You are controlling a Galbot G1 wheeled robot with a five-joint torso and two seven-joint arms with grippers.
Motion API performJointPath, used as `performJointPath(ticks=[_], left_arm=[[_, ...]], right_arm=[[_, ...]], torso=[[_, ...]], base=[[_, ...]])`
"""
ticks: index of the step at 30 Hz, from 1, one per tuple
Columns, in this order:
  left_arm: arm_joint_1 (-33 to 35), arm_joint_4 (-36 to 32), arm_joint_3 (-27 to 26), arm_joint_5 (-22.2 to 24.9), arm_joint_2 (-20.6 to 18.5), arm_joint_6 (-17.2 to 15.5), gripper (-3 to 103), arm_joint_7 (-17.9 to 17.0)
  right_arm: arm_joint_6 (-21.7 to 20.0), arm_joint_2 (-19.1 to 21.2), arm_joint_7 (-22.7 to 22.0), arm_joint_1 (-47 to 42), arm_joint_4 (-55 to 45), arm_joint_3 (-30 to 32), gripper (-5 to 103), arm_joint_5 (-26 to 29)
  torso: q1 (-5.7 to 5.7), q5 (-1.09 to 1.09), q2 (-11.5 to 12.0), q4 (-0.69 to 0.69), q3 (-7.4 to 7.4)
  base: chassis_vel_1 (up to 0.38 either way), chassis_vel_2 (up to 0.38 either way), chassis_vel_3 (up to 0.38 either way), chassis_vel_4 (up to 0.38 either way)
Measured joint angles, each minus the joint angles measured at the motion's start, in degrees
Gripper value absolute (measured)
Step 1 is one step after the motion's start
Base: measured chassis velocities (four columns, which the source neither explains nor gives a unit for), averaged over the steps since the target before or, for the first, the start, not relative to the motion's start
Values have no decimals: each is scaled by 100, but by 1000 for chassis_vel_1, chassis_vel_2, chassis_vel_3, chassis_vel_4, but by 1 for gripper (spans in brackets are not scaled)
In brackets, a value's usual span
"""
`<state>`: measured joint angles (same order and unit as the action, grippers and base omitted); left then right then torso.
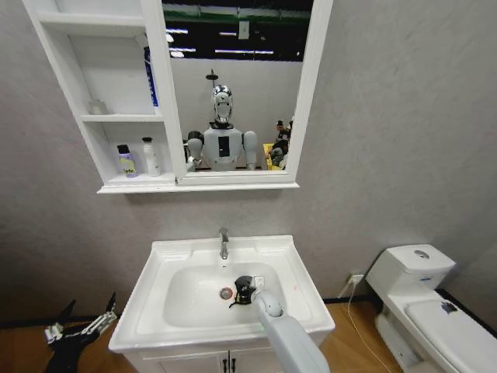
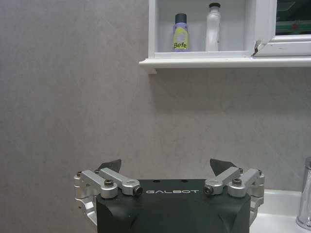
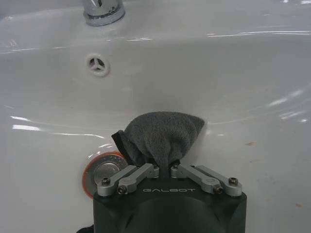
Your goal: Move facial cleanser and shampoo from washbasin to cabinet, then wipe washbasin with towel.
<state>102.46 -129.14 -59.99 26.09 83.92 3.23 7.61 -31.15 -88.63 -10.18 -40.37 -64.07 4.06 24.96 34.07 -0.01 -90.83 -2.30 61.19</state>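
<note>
My right gripper point(image 3: 165, 167) is down in the bowl of the white washbasin point(image 1: 163, 318), shut on the grey towel point(image 3: 160, 136), which presses on the bowl floor beside the round drain point(image 3: 103, 169). In the head view the towel point(image 1: 243, 289) sits just right of the drain point(image 1: 226, 293), below the chrome tap point(image 1: 224, 242). On the cabinet's point(image 1: 78, 85) lowest shelf stand a purple bottle point(image 1: 126, 162) and a white bottle point(image 1: 151, 156); the left wrist view shows the purple bottle point(image 2: 180, 33) and the white bottle point(image 2: 213, 27) too. My left gripper point(image 1: 81, 322) hangs open, low and left of the basin.
A white toilet point(image 1: 419, 307) stands to the right on the wooden floor. The mirror point(image 1: 233, 85) above the basin reflects the robot. A small clear item point(image 1: 97, 107) sits on the middle shelf, and a blue bottle point(image 1: 150, 78) stands at its right end.
</note>
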Motion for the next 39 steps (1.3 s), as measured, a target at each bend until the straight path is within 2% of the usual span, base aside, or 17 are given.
performJointPath(ticks=[5, 8, 12, 19, 20, 23, 31, 39], left_arm=[[0, 0, -1, 0, 0, 0, 100, 0], [0, 0, 0, 0, 0, 0, 100, 0], [0, 0, 0, 0, 0, 0, 100, 0], [0, 0, 0, 0, 0, 0, 100, 0], [0, 0, 0, 0, 0, 0, 100, 0], [0, 0, 0, 0, 0, 0, 100, 0], [0, 0, 0, 0, 0, 0, 100, 0], [0, 0, 0, 0, 0, 0, 100, 0]], right_arm=[[39, -351, 187, 227, 492, -2, 5, -87], [45, -376, 274, 329, 688, -1, 5, -87], [112, -386, 335, 422, 860, 44, 5, -97], [118, -365, 228, 311, 672, 97, 5, -145], [54, -285, 161, 155, 357, 111, 5, -147], [24, -187, 128, 107, 238, 144, 5, -109], [-168, 511, -140, -266, -576, 410, 5, 186], [-461, 930, -473, -520, -1271, 618, 5, 467]], torso=[[0, 2, 0, 5, 0], [-1, 0, -1, 0, -1], [-3, 2, -3, 4, -2], [-1, 0, -1, -1, 0], [2, 1, 1, -1, 1], [1, 0, 1, -1, 1], [1, 2, 0, 2, 0], [-1, 2, -1, 2, -1]], base=[[0, 0, 0, 0], [0, 0, 0, 0], [0, 0, 0, 0], [0, 0, 0, 0], [0, 0, 0, 0], [0, 0, 0, 0], [0, 0, 0, 0], [0, 0, 0, 0]])
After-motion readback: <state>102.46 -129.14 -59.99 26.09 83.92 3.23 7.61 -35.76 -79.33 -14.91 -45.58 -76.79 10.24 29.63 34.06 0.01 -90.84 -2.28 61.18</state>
